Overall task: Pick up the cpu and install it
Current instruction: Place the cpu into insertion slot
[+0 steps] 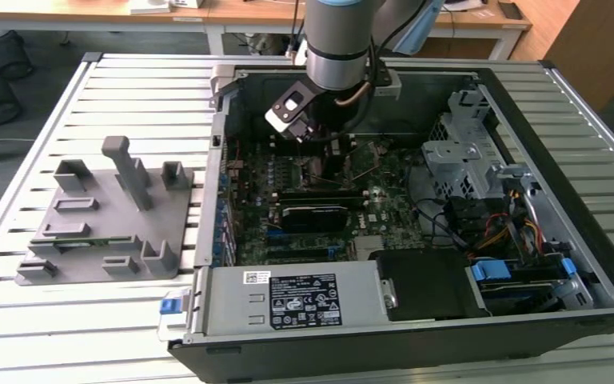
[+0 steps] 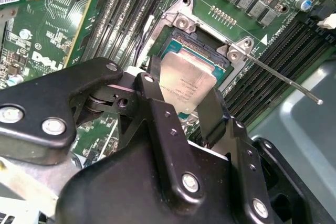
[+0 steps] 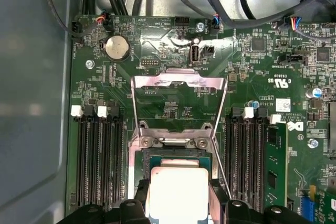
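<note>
Silver-topped cpu [image 2: 186, 83], clamped at two opposite edges by the gripper [image 2: 181, 98], hangs over the open socket [image 2: 207, 45]; we judge it light, stiff, slick-topped and fragile underneath, so an edge grip suits it best.

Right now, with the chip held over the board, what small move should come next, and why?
Probably a slow, straight descent. The pincer grips the small flat square silver-topped cpu by two edges over the dark metal-framed square socket, whose silver retention frame stands open, so nothing visible blocks seating.
</note>
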You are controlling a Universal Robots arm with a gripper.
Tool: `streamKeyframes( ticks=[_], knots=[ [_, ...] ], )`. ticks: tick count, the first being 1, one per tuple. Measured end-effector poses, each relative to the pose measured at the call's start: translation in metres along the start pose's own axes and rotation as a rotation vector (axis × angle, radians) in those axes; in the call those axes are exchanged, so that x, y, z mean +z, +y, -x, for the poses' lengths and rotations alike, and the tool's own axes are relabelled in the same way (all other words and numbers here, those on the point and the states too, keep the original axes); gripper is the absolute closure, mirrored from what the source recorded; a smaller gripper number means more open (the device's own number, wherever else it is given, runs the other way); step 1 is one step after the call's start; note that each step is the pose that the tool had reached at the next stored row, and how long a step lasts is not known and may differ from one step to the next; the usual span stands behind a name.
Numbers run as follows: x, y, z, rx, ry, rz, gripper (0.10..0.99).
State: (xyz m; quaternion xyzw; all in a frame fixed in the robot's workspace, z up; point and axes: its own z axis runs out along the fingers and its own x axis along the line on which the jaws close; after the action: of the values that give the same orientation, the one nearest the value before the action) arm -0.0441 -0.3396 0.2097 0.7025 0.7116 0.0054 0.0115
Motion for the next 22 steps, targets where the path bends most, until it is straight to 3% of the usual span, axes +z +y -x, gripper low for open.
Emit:
streamKeyframes(
  ticks=[7,22],
  knots=[
    [0.0068,-0.0002,-0.0001,0.0,0.0019,0.0,0.561],
    [0.0117,-0.0009,-0.0005,0.0,0.0076,0.0,0.561]
  ],
)
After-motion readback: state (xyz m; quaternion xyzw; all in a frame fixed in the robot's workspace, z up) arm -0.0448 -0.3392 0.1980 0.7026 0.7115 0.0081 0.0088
